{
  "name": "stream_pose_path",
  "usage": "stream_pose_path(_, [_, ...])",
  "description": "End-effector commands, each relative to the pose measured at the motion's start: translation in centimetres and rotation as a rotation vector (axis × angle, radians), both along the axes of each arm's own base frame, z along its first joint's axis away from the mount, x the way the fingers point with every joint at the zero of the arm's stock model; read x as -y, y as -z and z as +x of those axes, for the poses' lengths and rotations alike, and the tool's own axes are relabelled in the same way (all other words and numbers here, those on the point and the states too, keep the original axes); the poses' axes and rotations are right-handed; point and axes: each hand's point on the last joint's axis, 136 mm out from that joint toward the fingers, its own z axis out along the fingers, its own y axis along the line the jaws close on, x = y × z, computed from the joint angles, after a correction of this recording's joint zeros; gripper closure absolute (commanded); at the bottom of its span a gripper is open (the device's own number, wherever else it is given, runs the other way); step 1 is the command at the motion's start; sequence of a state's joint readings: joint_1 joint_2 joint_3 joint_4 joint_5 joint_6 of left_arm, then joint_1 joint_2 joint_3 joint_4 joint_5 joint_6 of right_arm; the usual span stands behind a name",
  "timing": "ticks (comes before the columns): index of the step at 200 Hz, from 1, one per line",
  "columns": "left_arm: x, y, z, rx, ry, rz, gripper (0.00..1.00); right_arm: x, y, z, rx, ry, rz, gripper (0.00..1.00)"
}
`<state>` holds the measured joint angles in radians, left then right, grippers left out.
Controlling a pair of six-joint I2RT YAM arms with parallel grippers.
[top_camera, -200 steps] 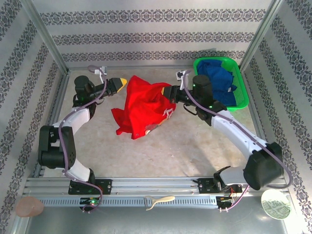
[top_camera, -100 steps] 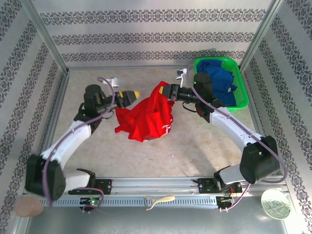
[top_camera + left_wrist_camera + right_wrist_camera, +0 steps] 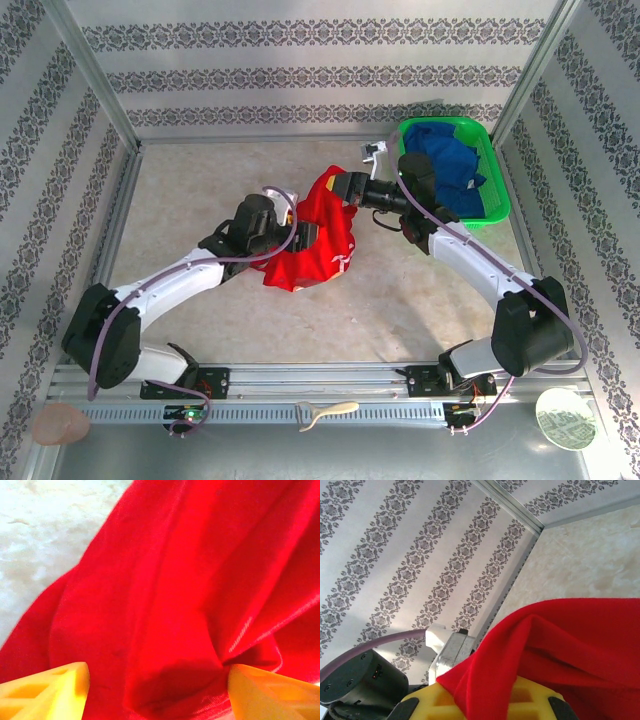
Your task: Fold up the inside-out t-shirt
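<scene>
The inside-out t-shirt (image 3: 325,225) is bright red and hangs bunched over the middle of the table, a small white print (image 3: 343,258) low on its right side. My right gripper (image 3: 340,187) holds its top edge; in the right wrist view red cloth (image 3: 570,640) runs out from between the shut yellow fingers (image 3: 530,700). My left gripper (image 3: 308,237) is pressed into the shirt's left side. In the left wrist view it (image 3: 157,672) stands open, with folds of the shirt (image 3: 175,580) lying between its two yellow fingertips (image 3: 50,690).
A green basket (image 3: 490,215) at the back right holds a blue garment (image 3: 450,170), close behind the right arm. Patterned walls and metal frame posts close in the table on three sides. Bare tabletop (image 3: 180,190) lies to the left and front.
My left arm swung from the back left to the middle, and its open gripper has gone into the shirt's left side. The right gripper shifted slightly and the shirt hangs more bunched.
</scene>
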<state>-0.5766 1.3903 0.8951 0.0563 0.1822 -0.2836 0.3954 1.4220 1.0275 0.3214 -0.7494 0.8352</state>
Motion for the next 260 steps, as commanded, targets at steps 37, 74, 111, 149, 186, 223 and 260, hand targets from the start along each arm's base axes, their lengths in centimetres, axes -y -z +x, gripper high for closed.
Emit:
stream_pose_path(37, [1.3,-3.8,3.2,0.125,-0.012,0.031,0.30,-0.7,-2.0,-1.4,0.052,-0.021,0.041,1.00])
stream_pose_path(74, [3.4,-2.6,3.6,0.081,0.081,0.033,0.54,-0.8,-3.7,-1.6,0.076,-0.022,0.068,1.00])
stream_pose_path(111, [4.3,-5.0,2.0,0.043,0.252,-0.141,1.00,2.6,-0.9,2.0,0.011,0.131,0.016,1.00])
stream_pose_path(149, [2.8,-12.8,-0.9,0.016,0.475,-0.467,1.00,6.2,7.7,7.6,-0.153,0.353,-0.076,1.00])
stream_pose_path(186, [1.2,-17.8,-1.5,0.037,0.569,-0.735,1.00,5.9,12.2,9.8,-0.271,0.428,-0.098,0.50])
stream_pose_path(223, [0.0,-17.1,-0.2,0.013,0.528,-0.822,1.00,8.7,8.4,5.1,-0.169,0.514,-0.155,0.41])
stream_pose_path(260, [-0.2,-16.5,0.1,0.005,0.497,-0.824,1.00,8.3,3.2,-1.5,-0.001,0.509,-0.227,0.32])
